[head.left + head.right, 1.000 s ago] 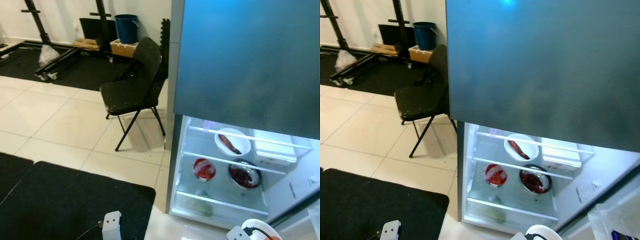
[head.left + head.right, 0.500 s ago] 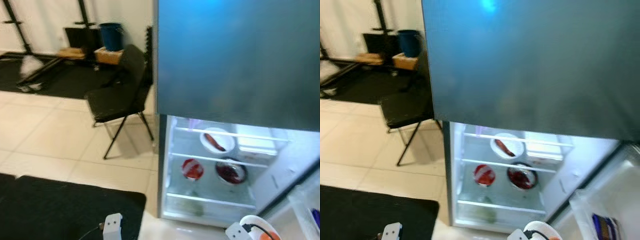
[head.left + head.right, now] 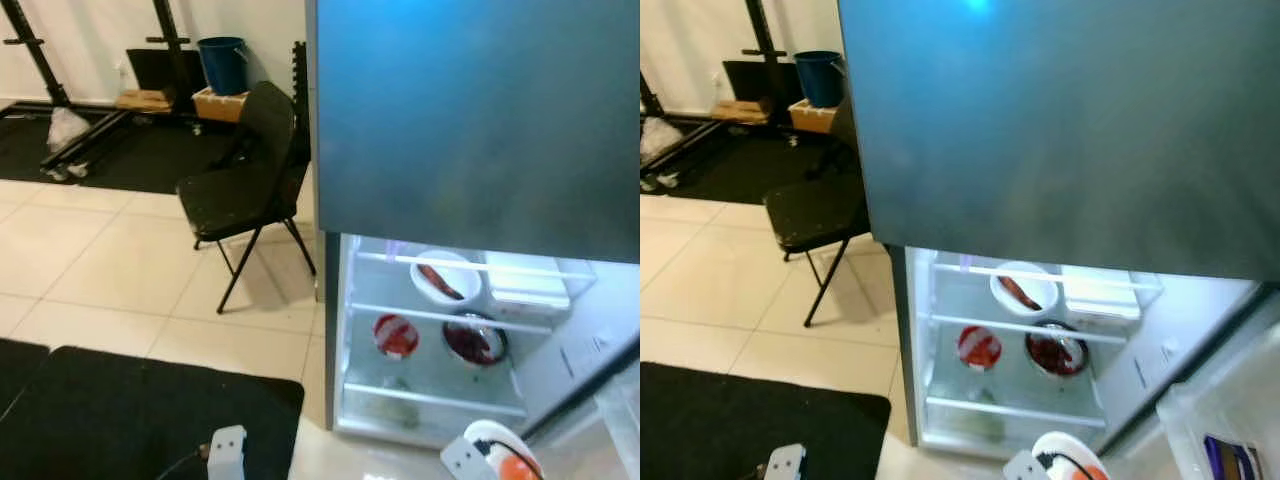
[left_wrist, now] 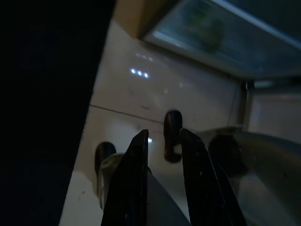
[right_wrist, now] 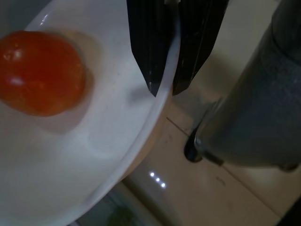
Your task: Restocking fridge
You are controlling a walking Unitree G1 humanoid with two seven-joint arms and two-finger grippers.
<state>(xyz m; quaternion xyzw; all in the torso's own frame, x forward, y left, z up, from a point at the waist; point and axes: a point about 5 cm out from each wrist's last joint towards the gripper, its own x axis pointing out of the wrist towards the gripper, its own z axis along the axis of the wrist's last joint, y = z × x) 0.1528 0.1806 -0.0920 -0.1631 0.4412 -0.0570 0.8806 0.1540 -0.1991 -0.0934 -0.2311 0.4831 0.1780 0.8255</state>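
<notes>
The fridge (image 3: 470, 120) stands ahead with its dark upper door shut and its lit lower compartment (image 3: 440, 390) open. On the shelves sit a white bowl with a red strip (image 3: 445, 282), a white box (image 3: 527, 285), a red-topped bowl (image 3: 396, 335) and a metal bowl of dark red food (image 3: 474, 341). My right gripper (image 5: 167, 87) is shut on the rim of a white bowl (image 5: 94, 155) holding an orange-red tomato (image 5: 40, 73). That held bowl (image 3: 500, 455) hangs low in front of the compartment. My left gripper (image 4: 164, 136) hangs over the floor, slightly open and holding nothing.
A black folding chair (image 3: 245, 185) stands left of the fridge. A black mat (image 3: 130, 410) lies on the tiled floor at my feet. The open lower door (image 3: 1220, 440) juts out on the right. A blue bucket (image 3: 222, 62), boxes and rack legs line the back wall.
The camera has swung, so the fridge sits further left in the picture than a second ago. The held bowl stays in my right gripper.
</notes>
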